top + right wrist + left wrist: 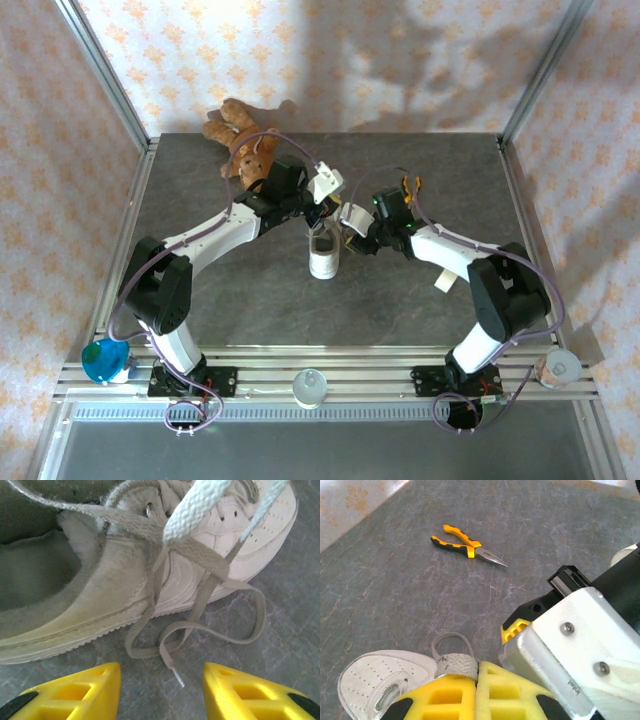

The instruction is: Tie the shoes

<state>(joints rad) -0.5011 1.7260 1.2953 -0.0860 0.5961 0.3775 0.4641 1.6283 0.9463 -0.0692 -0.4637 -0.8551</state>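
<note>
At the middle of the surface: one white sneaker, between both arms. Left fingers are pinched shut on a lace. Right fingers stand parted and empty beside the sneaker, a loose lace end lying between them.
</note>
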